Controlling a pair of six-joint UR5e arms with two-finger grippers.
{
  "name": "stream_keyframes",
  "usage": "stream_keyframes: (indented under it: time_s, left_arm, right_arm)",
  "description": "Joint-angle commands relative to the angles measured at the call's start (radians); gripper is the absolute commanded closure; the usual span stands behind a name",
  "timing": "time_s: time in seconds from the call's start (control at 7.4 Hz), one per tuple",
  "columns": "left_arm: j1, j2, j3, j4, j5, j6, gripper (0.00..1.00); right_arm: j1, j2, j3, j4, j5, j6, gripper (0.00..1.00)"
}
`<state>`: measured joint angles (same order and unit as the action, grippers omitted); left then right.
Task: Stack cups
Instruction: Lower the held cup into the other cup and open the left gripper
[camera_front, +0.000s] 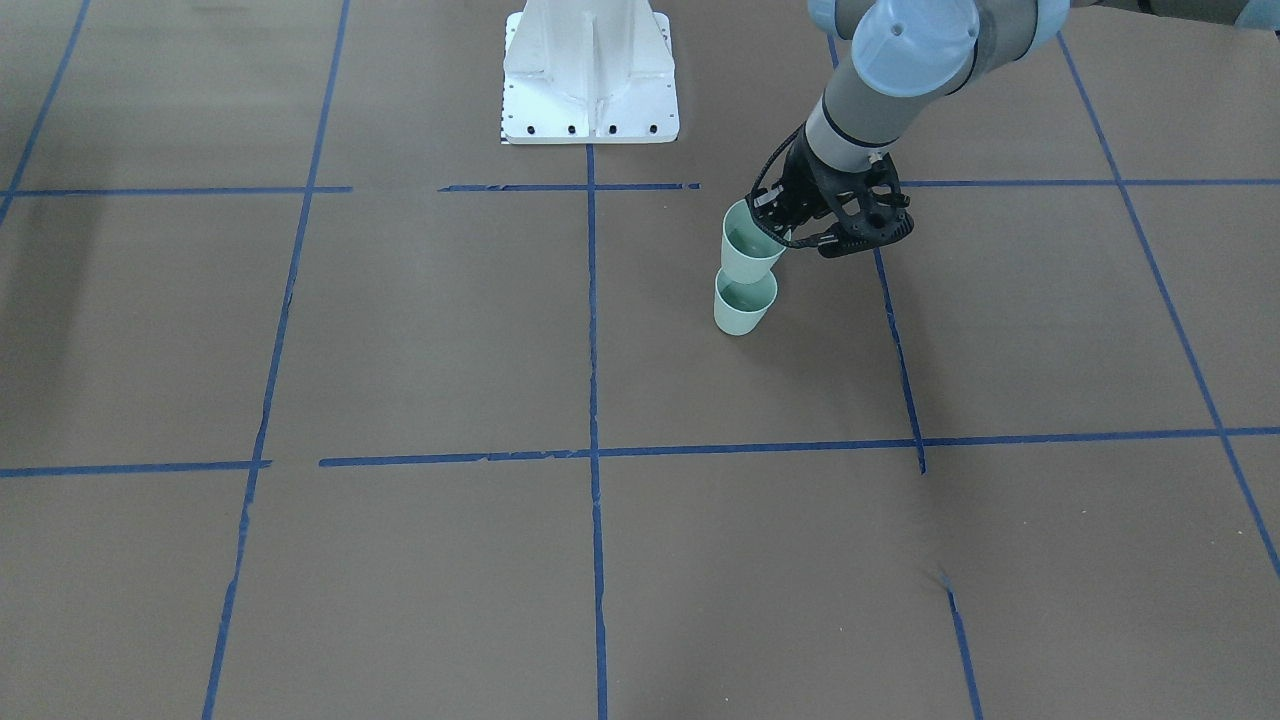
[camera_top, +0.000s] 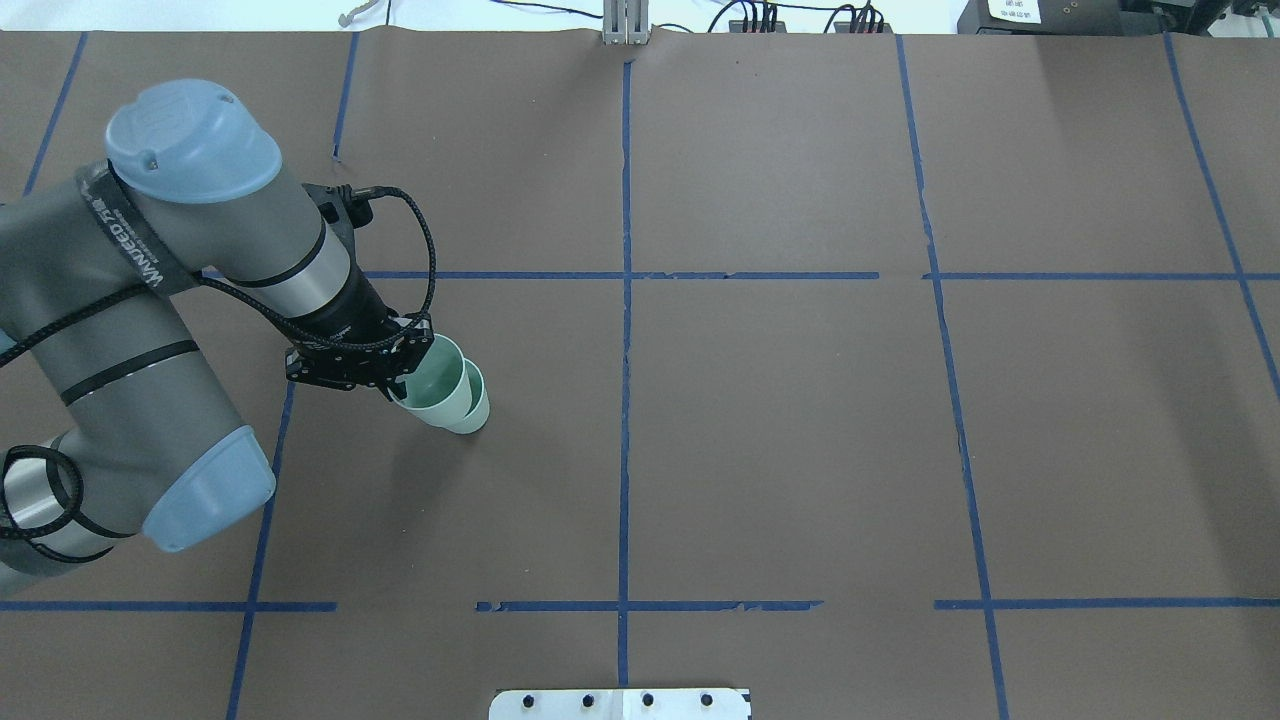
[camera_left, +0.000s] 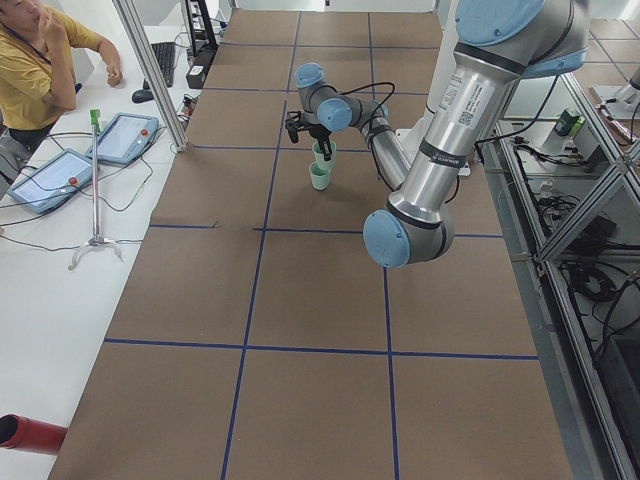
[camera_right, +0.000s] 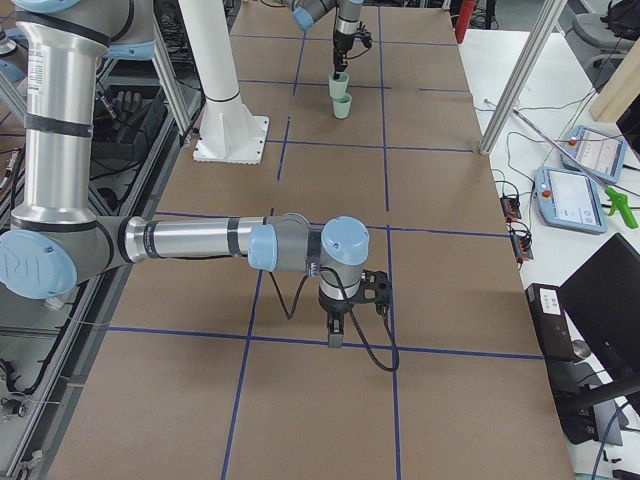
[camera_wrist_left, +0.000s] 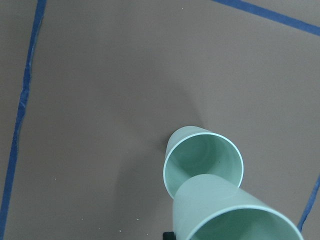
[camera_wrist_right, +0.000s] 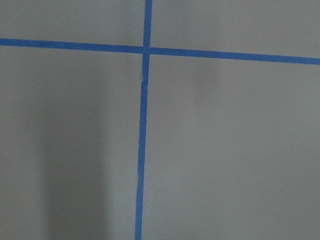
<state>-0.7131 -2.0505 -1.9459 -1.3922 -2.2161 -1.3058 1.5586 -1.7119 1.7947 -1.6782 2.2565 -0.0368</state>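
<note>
The left gripper (camera_front: 782, 228) clasps the upper cup (camera_front: 748, 258) by its rim, tilted at the mouth of the lower cup (camera_front: 741, 308) standing on the table (camera_front: 420, 340); whether the right gripper (camera_right: 336, 338) is clenched, I cannot tell.

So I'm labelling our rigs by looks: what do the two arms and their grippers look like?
The left arm has grey tubular links, pale blue rounded joint caps and a black strap with white lettering. A black braided cable runs to the left gripper, a black open-framed two-finger unit. The right arm and right gripper match.
</note>
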Motion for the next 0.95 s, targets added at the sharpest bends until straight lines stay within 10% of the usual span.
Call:
stream_keyframes:
  time_s: [0.0,0.81]
  left_arm:
    - [-0.023,0.001,0.016,-0.028,-0.001,0.000,1.00]
    - [-0.017,0.001,0.058,-0.076,-0.001,-0.001,1.00]
  right_arm:
    - [0.001,0.000,0.000,0.000,0.000,0.000,0.00]
    - [0.000,0.000,0.000,0.000,0.000,0.000,0.00]
